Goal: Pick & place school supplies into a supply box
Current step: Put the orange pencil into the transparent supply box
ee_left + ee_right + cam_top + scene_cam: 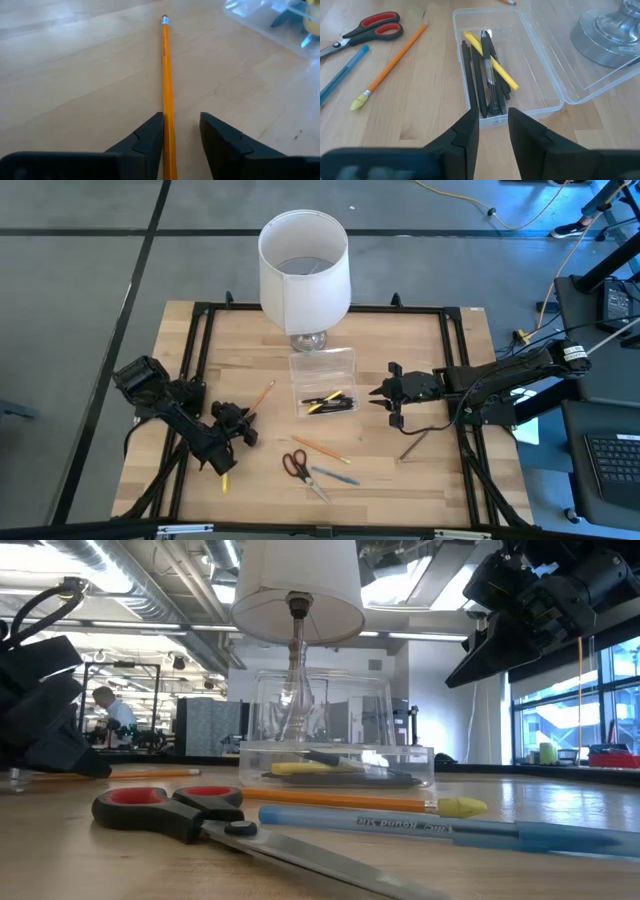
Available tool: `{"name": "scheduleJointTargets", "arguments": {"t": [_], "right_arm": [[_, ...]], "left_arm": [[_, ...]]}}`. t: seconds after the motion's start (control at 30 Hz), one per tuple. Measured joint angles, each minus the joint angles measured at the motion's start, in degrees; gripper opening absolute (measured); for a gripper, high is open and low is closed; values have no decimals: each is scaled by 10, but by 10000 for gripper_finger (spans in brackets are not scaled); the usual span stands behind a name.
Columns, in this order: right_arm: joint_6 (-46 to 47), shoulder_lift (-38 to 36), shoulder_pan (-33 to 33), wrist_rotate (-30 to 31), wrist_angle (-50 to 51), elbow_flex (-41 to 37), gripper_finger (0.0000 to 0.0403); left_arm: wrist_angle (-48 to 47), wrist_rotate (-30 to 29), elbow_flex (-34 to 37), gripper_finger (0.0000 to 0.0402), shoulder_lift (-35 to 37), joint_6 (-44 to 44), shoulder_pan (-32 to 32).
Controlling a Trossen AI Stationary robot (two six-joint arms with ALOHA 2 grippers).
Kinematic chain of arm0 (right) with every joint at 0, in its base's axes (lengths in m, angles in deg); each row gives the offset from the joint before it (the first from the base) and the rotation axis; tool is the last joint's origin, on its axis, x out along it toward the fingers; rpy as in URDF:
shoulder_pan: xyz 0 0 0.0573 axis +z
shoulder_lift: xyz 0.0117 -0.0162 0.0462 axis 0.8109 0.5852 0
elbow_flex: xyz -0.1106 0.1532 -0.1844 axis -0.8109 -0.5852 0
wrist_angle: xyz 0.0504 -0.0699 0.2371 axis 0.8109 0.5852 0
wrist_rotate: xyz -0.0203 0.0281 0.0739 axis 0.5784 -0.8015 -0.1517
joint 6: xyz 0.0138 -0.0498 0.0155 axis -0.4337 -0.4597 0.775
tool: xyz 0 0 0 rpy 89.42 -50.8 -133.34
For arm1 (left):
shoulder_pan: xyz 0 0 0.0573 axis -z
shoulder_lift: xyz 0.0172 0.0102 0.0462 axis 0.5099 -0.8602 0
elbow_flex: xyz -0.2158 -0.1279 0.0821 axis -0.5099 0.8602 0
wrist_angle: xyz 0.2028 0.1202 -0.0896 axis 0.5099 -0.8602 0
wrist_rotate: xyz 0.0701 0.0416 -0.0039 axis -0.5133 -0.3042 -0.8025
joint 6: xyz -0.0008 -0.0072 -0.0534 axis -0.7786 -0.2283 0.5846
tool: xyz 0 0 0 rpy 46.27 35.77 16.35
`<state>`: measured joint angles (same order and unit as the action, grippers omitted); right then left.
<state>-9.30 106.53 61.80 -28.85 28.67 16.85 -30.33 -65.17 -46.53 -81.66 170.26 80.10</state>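
In the high view the left gripper (243, 423) is seen at the left of centre, low over an orange pencil (261, 397) that lies diagonally on the wooden table (420, 470), pointing toward the clear supply box (322, 385) at the middle of the frame. In the left wrist view the pencil (167, 95) runs between the parted fingers (150, 140), against one and clear of the other, so it is judged not to be clamped. The pencil is judged light, stiff and inclined to roll, so it is best taken across its shaft near mid-length. The right gripper (385, 394), fingers apart and empty, hangs just right of the box, where dark pens and a yellow marker (492, 62) already lie. Scissors (297, 467), a second orange pencil (322, 451) and a blue pen (335, 476) remain lower centre.
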Motion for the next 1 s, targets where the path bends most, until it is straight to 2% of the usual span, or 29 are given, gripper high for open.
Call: {"name": "scheduleJointTargets", "arguments": {"t": [0.17,0.4,0.7,1.0], "right_arm": [[0,0,0,0,0,0,108],[0,0,0,0,0,0,108],[0,0,0,0,1,0,108],[-2,0,0,0,1,0,108]], "left_arm": [[8,-6,0,136,-1,-26,8],[9,-15,0,132,-9,-39,23],[9,-88,-1,132,-97,66,60],[9,-88,-1,109,-102,14,58]]}}
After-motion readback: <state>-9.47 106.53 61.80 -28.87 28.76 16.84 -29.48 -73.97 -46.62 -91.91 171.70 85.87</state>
